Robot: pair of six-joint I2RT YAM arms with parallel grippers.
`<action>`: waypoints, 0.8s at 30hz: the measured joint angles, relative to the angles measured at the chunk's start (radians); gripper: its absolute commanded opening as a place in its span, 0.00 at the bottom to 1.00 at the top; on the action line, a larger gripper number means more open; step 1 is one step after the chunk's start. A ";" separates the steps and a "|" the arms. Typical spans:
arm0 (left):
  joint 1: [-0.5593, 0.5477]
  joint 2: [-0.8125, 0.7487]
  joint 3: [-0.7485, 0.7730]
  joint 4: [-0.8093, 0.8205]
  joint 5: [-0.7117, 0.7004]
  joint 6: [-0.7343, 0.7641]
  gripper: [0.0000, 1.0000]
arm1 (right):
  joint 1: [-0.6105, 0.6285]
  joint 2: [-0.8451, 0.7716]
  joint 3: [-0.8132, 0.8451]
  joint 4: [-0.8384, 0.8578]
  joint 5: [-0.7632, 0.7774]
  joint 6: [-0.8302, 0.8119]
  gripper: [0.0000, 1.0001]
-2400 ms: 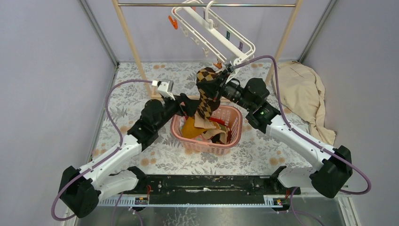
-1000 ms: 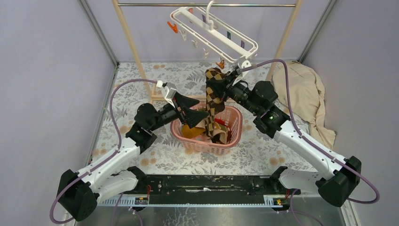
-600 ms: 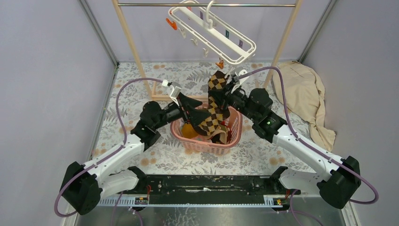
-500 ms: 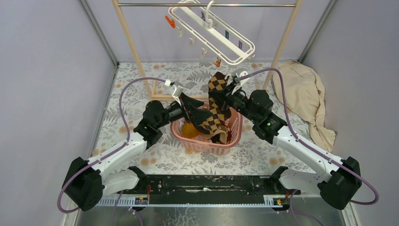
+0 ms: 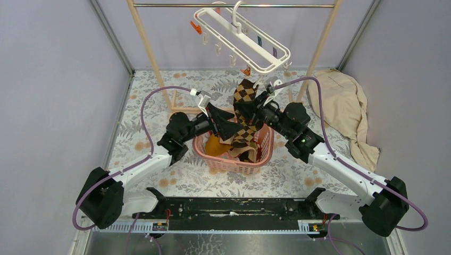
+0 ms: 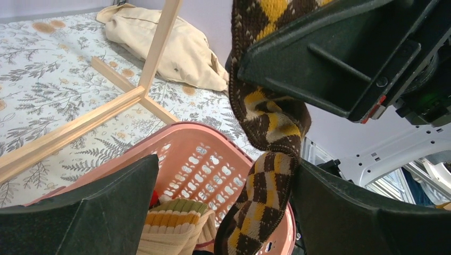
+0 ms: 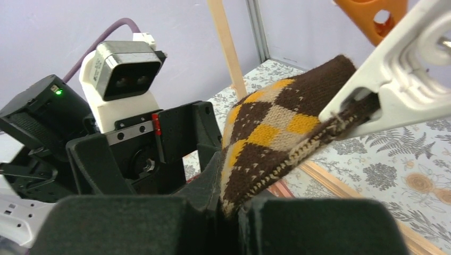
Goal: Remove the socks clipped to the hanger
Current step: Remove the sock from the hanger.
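Note:
The white hanger (image 5: 242, 37) hangs by its hook from the metal rod, tilted, with small clips dangling under it. A brown-tan argyle sock (image 5: 244, 95) stands up just below its right end. My right gripper (image 5: 254, 109) is shut on this sock (image 7: 271, 133) near its upper end. A white clip (image 7: 393, 79) still bites the sock's edge. The sock's lower part (image 6: 271, 159) hangs down between the fingers of my open left gripper (image 6: 223, 202), near the right finger. In the top view the left gripper (image 5: 228, 125) is over the basket.
A pink basket (image 5: 266, 143) under both grippers holds a mustard sock (image 5: 215, 144) and a striped cream sock (image 6: 170, 223). The wooden rack's post (image 5: 149, 53) rises at the back left. A beige cloth (image 5: 343, 103) lies at the right. An orange clip (image 7: 372, 16) hangs above the right gripper.
My left arm has moved to the right, bringing its open fingers around the sock's lower part. The right gripper has pulled the sock down a little, still clipped to the hanger.

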 measured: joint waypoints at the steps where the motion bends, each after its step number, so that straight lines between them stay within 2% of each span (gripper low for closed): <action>1: 0.000 0.005 0.000 0.013 0.000 -0.004 0.98 | 0.000 0.000 -0.003 0.009 -0.007 0.009 0.00; 4: 0.000 0.025 0.000 0.050 0.005 -0.022 0.81 | 0.000 0.002 -0.006 0.020 -0.022 0.027 0.00; 6: 0.000 0.040 0.000 0.063 0.012 -0.032 0.59 | 0.000 0.004 -0.007 0.028 -0.023 0.037 0.00; 7: 0.000 0.047 0.000 0.069 0.018 -0.039 0.53 | 0.000 0.004 -0.008 0.031 -0.024 0.040 0.00; 11: 0.000 0.069 0.000 0.082 0.034 -0.056 0.20 | 0.000 0.004 -0.008 0.033 -0.025 0.045 0.00; 14: 0.000 0.067 0.000 0.085 0.045 -0.063 0.02 | 0.000 0.004 -0.010 0.033 -0.024 0.045 0.00; 20: 0.000 0.033 0.000 0.068 0.045 -0.060 0.00 | 0.000 0.003 -0.010 0.029 -0.021 0.043 0.09; 24: 0.000 -0.010 0.007 0.039 0.043 -0.053 0.00 | 0.000 -0.008 -0.011 -0.005 -0.014 0.033 0.44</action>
